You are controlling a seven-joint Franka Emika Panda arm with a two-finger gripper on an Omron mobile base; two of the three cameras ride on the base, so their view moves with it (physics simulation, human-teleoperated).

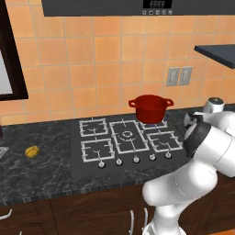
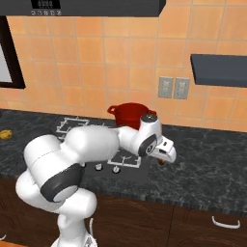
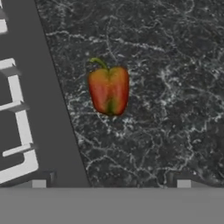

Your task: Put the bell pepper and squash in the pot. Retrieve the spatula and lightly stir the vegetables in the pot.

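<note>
A red-orange bell pepper (image 3: 109,89) with a green stem lies on the dark marble counter just right of the cooktop. My gripper (image 3: 111,184) hangs above it, open, its fingertips (image 3: 38,183) wide apart and holding nothing. From the right base view the pepper (image 2: 161,163) peeks out under the hand. The glossy red pot (image 1: 149,108) stands on the back right burner, also seen as the pot (image 2: 130,114) behind my arm. A yellow squash (image 1: 32,151) rests on the counter far left of the cooktop.
The grey cooktop (image 1: 124,137) has several grated burners and a row of knobs (image 1: 137,159) along its front. A dark shelf (image 2: 219,70) juts from the tiled wall at right, above two outlets (image 2: 173,88). The counter's front edge is close below.
</note>
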